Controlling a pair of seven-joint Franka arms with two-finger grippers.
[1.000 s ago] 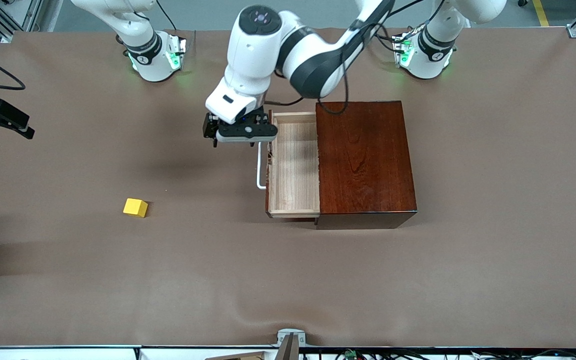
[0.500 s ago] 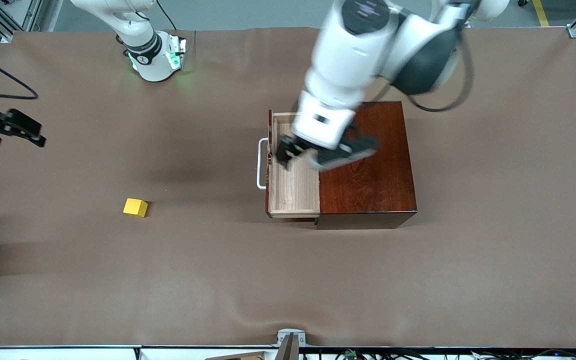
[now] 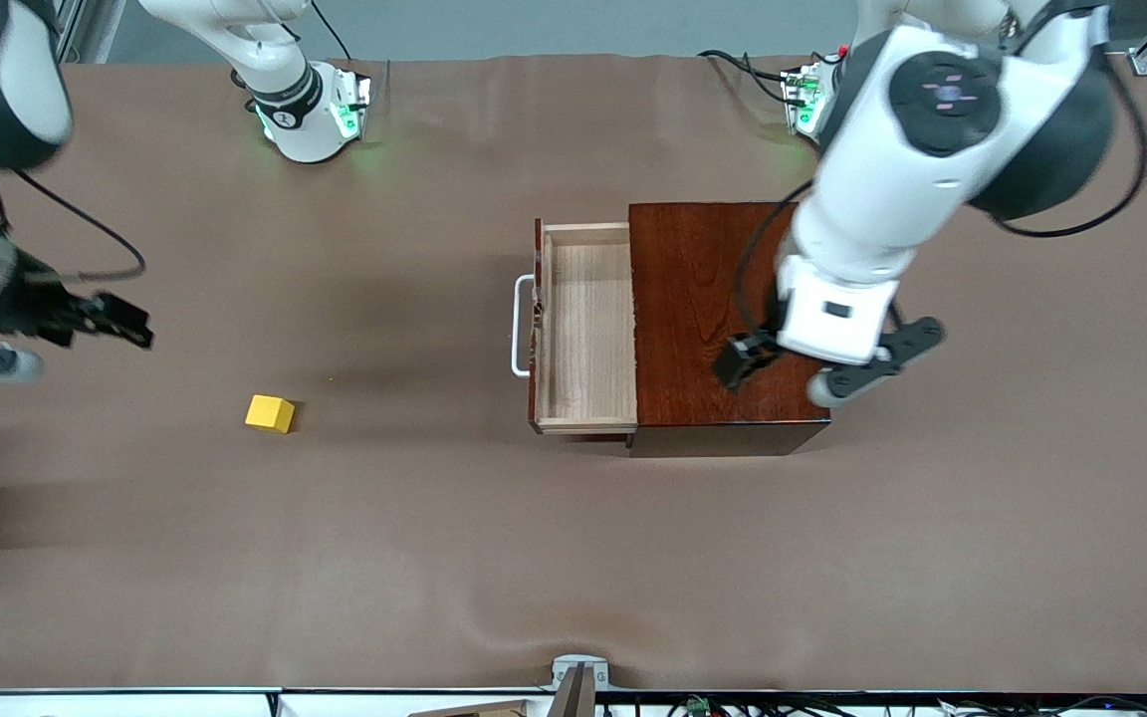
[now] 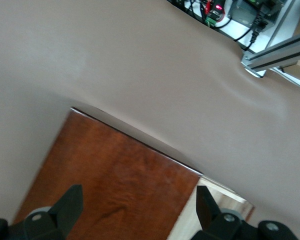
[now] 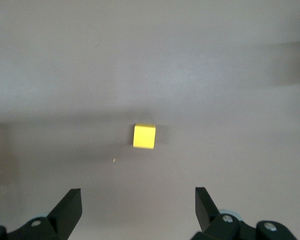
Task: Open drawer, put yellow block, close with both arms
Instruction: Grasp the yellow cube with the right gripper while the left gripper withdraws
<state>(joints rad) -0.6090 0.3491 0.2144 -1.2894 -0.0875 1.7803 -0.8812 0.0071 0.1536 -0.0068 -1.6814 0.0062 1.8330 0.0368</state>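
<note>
Right wrist view: yellow block [image 5: 144, 136] lies below the spread right hand [image 5: 135, 212].

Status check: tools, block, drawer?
Left tool open over the box, empty. Right tool open, above the table near the block. Drawer open, empty. Nothing in the way.

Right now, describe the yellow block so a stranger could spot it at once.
Start at the dark wooden box with its open drawer. Move toward the right arm's end of the table: the yellow block sits alone on bare brown cloth. It is the only bright, small cube there.
</note>
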